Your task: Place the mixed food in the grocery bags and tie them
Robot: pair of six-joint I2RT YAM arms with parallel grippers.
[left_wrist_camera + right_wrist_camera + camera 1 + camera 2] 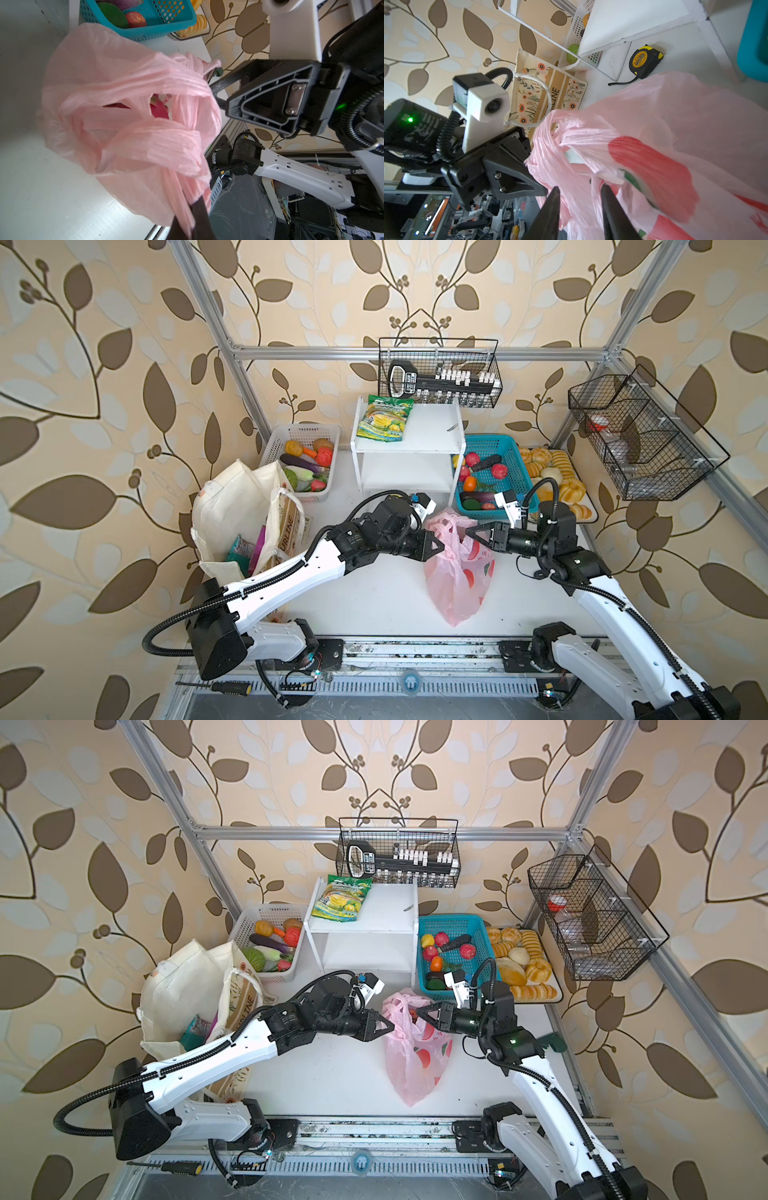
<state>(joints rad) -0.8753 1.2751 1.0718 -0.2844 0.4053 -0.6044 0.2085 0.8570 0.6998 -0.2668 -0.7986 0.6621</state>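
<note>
Pink bag point(116, 83) folds hide all but a magenta fruit point(156, 109) sliver.

The left arm point(286, 576) and right arm point(611, 610) have white link shells and black joint housings. Black corrugated conduit point(353, 124) follows each link. The left end effector point(441, 546) and right end effector point(468, 531) are black, with triangular ribbed fingers point(270, 99), silver screws point(297, 87) and a white camera housing point(483, 104) each.
</note>
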